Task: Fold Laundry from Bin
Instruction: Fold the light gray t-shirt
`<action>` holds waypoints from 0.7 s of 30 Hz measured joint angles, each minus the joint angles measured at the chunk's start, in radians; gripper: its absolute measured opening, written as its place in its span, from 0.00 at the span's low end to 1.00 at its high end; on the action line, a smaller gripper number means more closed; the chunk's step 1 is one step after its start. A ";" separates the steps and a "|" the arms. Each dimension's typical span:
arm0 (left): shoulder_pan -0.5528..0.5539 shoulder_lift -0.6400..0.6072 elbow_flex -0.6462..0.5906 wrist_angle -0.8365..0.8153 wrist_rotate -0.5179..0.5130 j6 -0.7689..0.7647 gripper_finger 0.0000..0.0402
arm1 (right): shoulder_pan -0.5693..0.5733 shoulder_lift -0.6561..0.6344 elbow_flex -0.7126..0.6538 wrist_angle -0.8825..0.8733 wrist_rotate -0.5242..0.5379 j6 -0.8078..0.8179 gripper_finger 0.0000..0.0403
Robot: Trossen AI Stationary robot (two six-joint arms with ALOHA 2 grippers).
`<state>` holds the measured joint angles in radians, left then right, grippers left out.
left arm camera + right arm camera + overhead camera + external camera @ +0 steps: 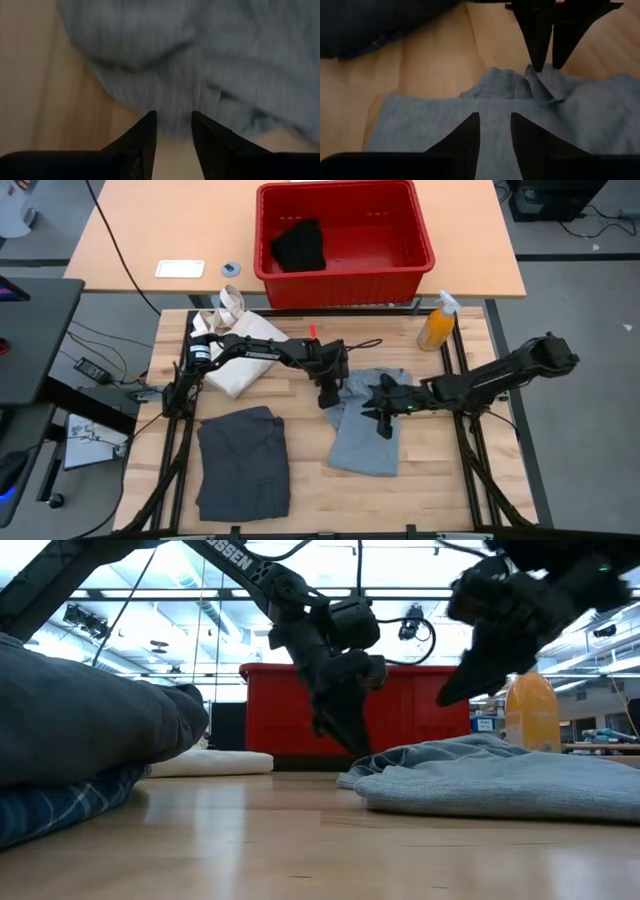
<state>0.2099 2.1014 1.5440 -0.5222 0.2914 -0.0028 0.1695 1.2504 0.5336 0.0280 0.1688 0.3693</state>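
From the table's near edge outward, I have the light grey piece (368, 428) mid-table, soft and limp, my left gripper (329, 399) parted at its rumpled corner, right gripper (384, 420) narrowly parted above it, bin (343, 272) beyond.

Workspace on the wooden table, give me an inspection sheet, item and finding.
Surface: light wooden slatted table.
Job's things: light grey soft garment at centre; folded dark charcoal garment; black piece in the large red plastic bin.
Clutter: cream cloth tote bag; orange spray bottle.
Grippers: left tool open at the light grey garment's edge; right tool above it, fingers apart.
Cables: black leads beside the table.
Surroundings: tan desk behind.
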 joint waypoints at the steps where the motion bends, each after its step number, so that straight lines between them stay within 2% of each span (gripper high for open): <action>1: 0.000 0.000 0.000 -0.023 0.001 0.007 0.32 | -0.006 0.031 0.019 0.001 -0.015 -0.016 0.30; 7: 0.001 0.000 0.000 -0.064 0.040 0.075 0.32 | -0.026 0.214 0.134 0.002 -0.052 -0.084 0.37; 14: 0.001 0.000 0.000 -0.036 0.064 0.128 0.32 | -0.053 0.348 0.180 0.002 -0.050 -0.083 0.47; 18: 0.001 0.000 0.000 0.001 0.077 0.126 0.32 | -0.067 0.400 0.181 0.002 -0.018 -0.085 0.45; 21: -0.002 0.000 0.000 0.015 0.095 0.122 0.32 | -0.073 0.432 0.181 0.004 -0.002 -0.087 0.37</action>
<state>0.2078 2.1014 1.5440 -0.5070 0.3865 0.1195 0.0961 1.6829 0.7143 0.0320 0.1673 0.2823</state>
